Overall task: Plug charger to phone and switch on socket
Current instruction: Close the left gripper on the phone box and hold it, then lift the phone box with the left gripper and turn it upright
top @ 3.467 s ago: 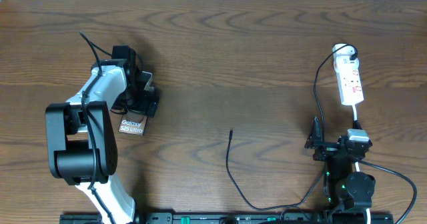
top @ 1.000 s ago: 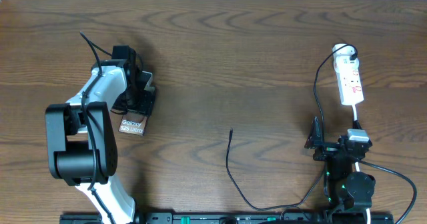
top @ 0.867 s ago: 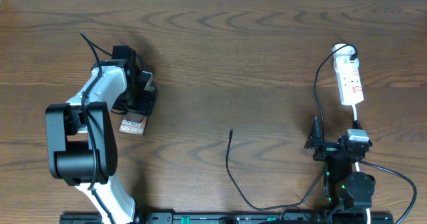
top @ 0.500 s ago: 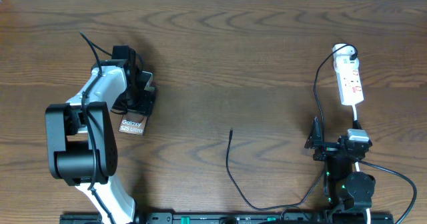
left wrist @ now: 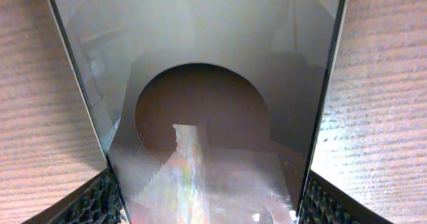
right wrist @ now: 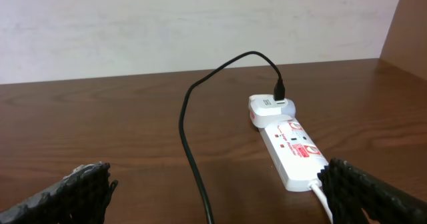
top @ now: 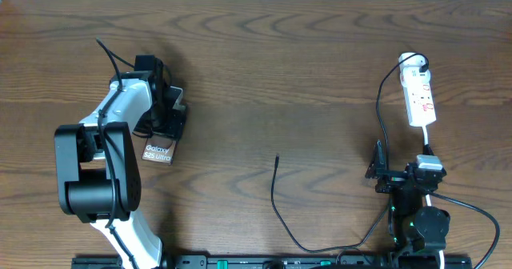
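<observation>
The phone (top: 158, 150) lies on the left of the table, its white lettering showing past my left gripper (top: 168, 118). In the left wrist view the glossy phone (left wrist: 200, 111) with its round brownish mark fills the gap between my fingers (left wrist: 210, 207), which press on its two long edges. The charger's plug tip (top: 277, 158) lies free at mid-table, its cable looping back towards the front edge. The white socket (top: 419, 97) lies at the far right and also shows in the right wrist view (right wrist: 290, 147). My right gripper (top: 400, 174) is open and empty just short of it (right wrist: 217, 201).
A white adapter (right wrist: 267, 107) with a black plug sits in the socket's far end; its black cable (right wrist: 190, 137) runs back between my right fingers. The socket's white cord (right wrist: 323, 197) leads towards my right arm. A pale wall stands behind the table.
My left gripper has closed on the phone. The phone's lettered end has shifted very slightly in my left gripper; the right arm, the charger and the socket have not moved.
</observation>
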